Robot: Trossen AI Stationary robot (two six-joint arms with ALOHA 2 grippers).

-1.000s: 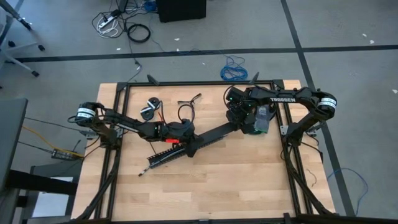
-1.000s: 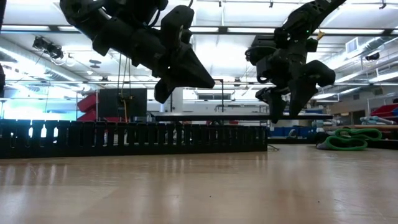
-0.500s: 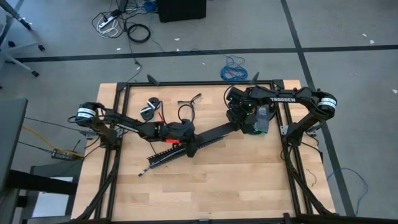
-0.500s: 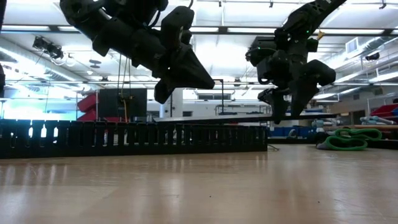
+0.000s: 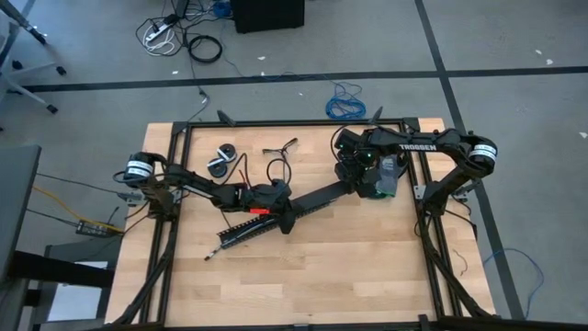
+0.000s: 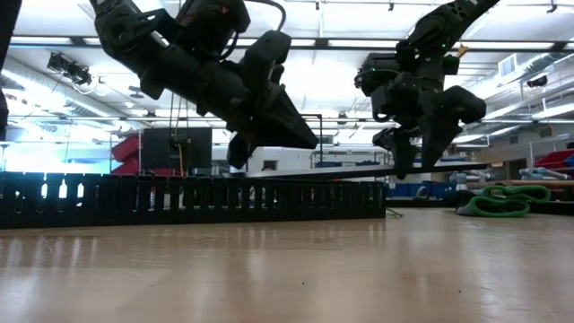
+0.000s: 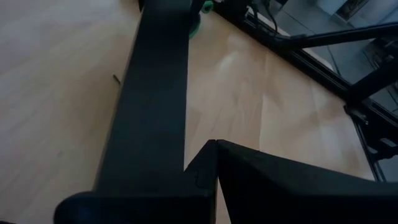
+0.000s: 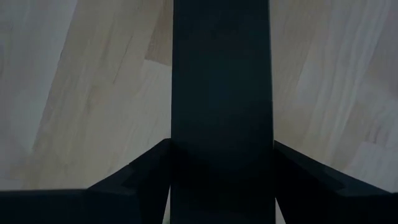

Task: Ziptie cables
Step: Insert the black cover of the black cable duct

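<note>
View from above and companion views. The right gripper (image 5: 354, 184) holds one end of a long black strip (image 5: 317, 198) clear of the table (image 5: 349, 267). The strip slopes away toward the middle of the table, where the left gripper (image 5: 283, 213) meets its free end. This hold probably serves to keep the strip lifted and steady while the other arm works at the far end, though the purpose is a judgement.

In the right wrist view the strip (image 8: 221, 93) runs straight out between the right fingers (image 8: 130, 180), one on each flank. They stand fairly wide, as the strip's breadth demands, and they clamp it.

The left fingers (image 7: 261, 180) are pressed fully together with nothing between them. The strip (image 7: 155, 93) passes just beside them, and whether they touch it cannot be told.

In the low view the lifted strip is a thin dark line running from the right gripper (image 6: 408, 152) toward the left gripper (image 6: 300, 135), both well above the table.

A second, slotted strip (image 5: 246, 232) lies flat on the table near the left gripper (it stands as a low black wall in the low view (image 6: 179, 197)).

A bundle of cables can be made out along the slotted strip. A few thin dark strands (image 5: 280, 145) lie near the far edge of the table, well apart from both grippers. Whether these are zipties is too small to tell.
</note>
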